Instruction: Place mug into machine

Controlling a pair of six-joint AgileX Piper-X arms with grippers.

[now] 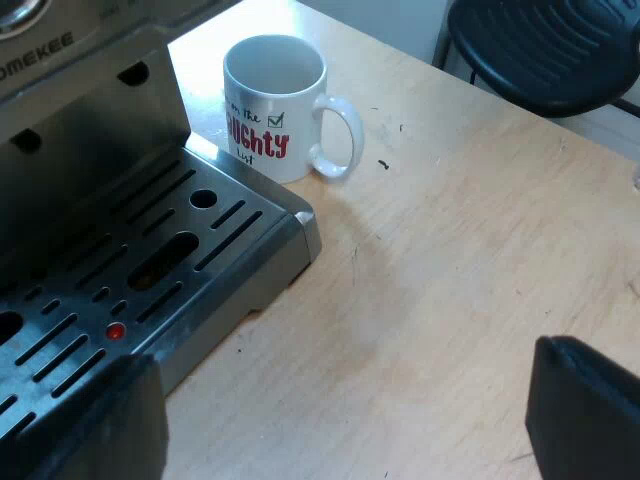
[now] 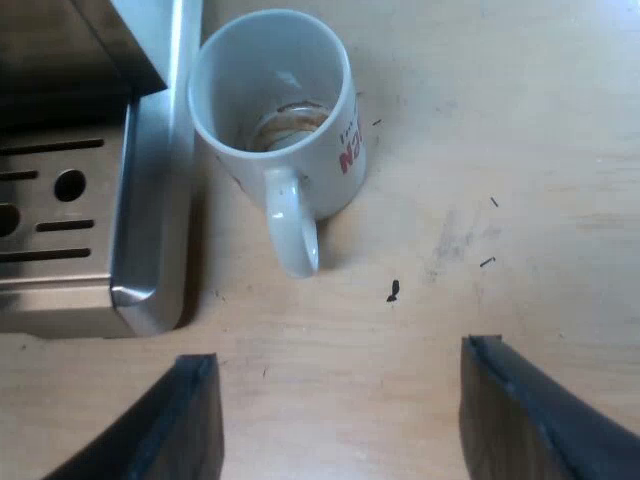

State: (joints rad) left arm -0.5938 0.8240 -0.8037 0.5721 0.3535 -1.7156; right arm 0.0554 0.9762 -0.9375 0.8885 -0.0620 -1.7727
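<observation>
A white mug (image 1: pixel 275 105) with red and black lettering stands upright on the wooden table, close beside the espresso machine's drip tray (image 1: pixel 150 260). In the right wrist view the mug (image 2: pixel 280 110) is seen from above, with a brown ring of residue inside and its handle (image 2: pixel 292 232) pointing toward my right gripper. My right gripper (image 2: pixel 335 420) hovers open a short way off from the handle, nothing between its fingers. My left gripper (image 1: pixel 340 420) is open above the table near the drip tray's corner, well short of the mug.
The machine's slotted metal drip tray (image 2: pixel 60 220) has a red float button (image 1: pixel 115 331). A black chair seat (image 1: pixel 545 45) stands beyond the table edge. Bare wood (image 1: pixel 450 280) spreads out from the mug and tray.
</observation>
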